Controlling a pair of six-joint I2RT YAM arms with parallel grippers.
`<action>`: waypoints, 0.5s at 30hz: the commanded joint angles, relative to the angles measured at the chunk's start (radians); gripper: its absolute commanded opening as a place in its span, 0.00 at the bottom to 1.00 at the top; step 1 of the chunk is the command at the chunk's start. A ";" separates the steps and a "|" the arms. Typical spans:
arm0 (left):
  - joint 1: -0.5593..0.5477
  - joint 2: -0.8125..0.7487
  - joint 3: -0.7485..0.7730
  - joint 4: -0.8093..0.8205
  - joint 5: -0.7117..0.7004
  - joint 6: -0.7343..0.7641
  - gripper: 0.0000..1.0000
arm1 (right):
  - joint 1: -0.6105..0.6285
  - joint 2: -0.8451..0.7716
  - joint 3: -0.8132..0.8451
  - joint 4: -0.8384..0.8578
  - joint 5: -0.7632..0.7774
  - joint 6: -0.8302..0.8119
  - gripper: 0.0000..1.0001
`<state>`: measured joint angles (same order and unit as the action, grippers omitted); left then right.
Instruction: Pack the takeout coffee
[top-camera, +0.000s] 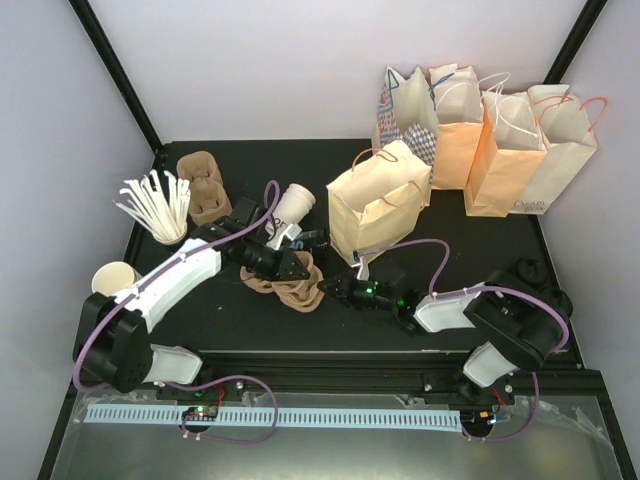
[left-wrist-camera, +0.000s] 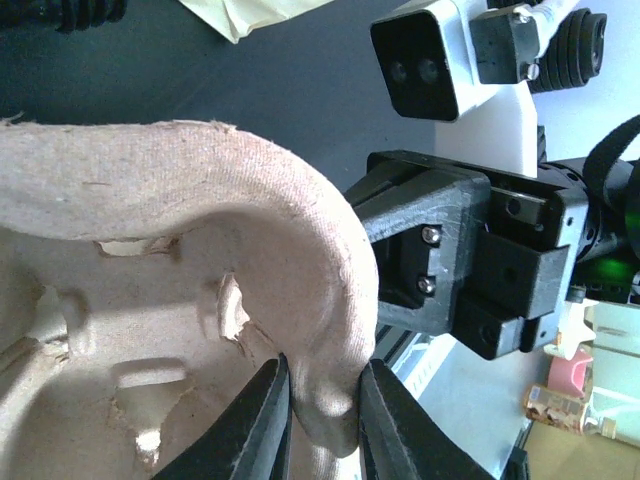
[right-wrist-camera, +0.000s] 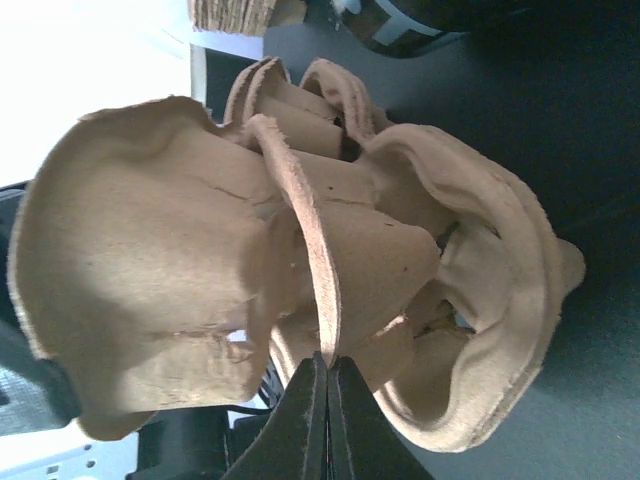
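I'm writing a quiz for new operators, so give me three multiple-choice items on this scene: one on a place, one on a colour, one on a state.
1. Where does the cup of straws stand?
A. inside a bag
B. at far left, beside the stacked carriers
C. by the right arm's base

2. What colour is the cup carrier between the grippers?
A. white
B. blue
C. brown

3. How is the right gripper?
A. shut on the carrier's thin wall
B. open above it
C. holding a bag

Key: B, the top view shows the straws at left. C, brown pulp shows in every view. A, the right wrist view shows the fingertips pinching the wall.
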<state>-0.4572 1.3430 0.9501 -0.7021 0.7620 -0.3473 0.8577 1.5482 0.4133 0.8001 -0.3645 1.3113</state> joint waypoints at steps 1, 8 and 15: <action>0.002 -0.025 0.071 -0.040 0.004 0.037 0.21 | 0.003 0.008 0.027 -0.075 -0.010 -0.032 0.01; 0.002 -0.022 0.173 -0.177 -0.044 0.085 0.21 | 0.004 0.015 0.047 -0.120 -0.007 -0.038 0.01; 0.002 0.001 0.148 -0.167 -0.051 0.095 0.21 | 0.003 -0.038 0.056 -0.189 0.004 -0.073 0.01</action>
<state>-0.4576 1.3418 1.0916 -0.8825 0.7166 -0.2871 0.8577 1.5475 0.4469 0.6876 -0.3607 1.2804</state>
